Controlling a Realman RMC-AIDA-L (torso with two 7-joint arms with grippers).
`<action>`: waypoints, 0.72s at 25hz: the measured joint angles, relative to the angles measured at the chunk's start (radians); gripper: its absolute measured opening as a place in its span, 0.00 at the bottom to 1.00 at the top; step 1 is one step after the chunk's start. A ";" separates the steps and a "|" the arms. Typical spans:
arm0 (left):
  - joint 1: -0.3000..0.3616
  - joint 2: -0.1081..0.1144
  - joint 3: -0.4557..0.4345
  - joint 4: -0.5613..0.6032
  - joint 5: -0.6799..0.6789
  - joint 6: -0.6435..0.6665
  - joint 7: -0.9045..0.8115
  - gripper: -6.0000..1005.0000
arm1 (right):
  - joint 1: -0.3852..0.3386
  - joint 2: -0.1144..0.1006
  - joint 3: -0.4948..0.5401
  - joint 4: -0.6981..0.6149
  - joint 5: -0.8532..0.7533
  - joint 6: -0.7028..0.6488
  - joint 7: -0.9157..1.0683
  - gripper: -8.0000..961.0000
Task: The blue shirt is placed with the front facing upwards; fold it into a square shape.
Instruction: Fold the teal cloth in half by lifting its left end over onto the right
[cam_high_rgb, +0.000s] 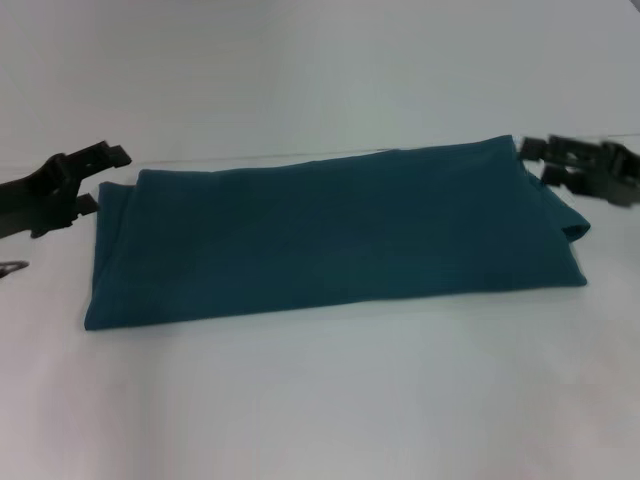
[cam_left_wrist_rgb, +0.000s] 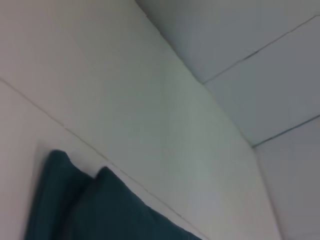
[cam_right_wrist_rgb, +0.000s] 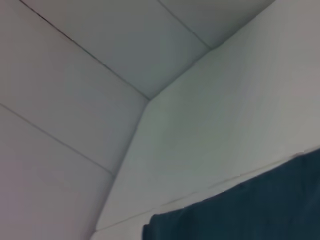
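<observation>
Blue shirt (cam_high_rgb: 335, 235), already a long folded band across the white counter (cam_high_rgb: 330, 400), wants halving end over end: each open, empty pincer, left (cam_high_rgb: 92, 180) and right (cam_high_rgb: 545, 162), should pinch all layers and keep the edges aligned.

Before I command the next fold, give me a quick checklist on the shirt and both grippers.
1. Blue shirt folded into a long band, print hidden: ok.
2. Band already square: not ok, much wider than deep.
3. Left gripper at the band's far left corner: ok.
4. Right gripper at the far right corner: ok.
5. Either gripper pinching cloth: no.
6. Right end lying flat: not ok, one fold bulges out.
</observation>
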 joint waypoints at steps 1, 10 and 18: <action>0.007 0.001 -0.008 -0.001 -0.009 0.015 0.008 0.93 | -0.017 0.005 0.012 0.000 0.004 -0.023 -0.010 0.90; 0.015 0.026 -0.077 -0.083 0.028 0.094 0.217 0.93 | -0.097 0.021 0.048 0.047 0.005 -0.100 -0.079 0.90; 0.005 -0.013 0.007 -0.111 0.039 -0.113 0.515 0.93 | -0.089 0.018 0.056 0.093 0.002 -0.103 -0.122 0.90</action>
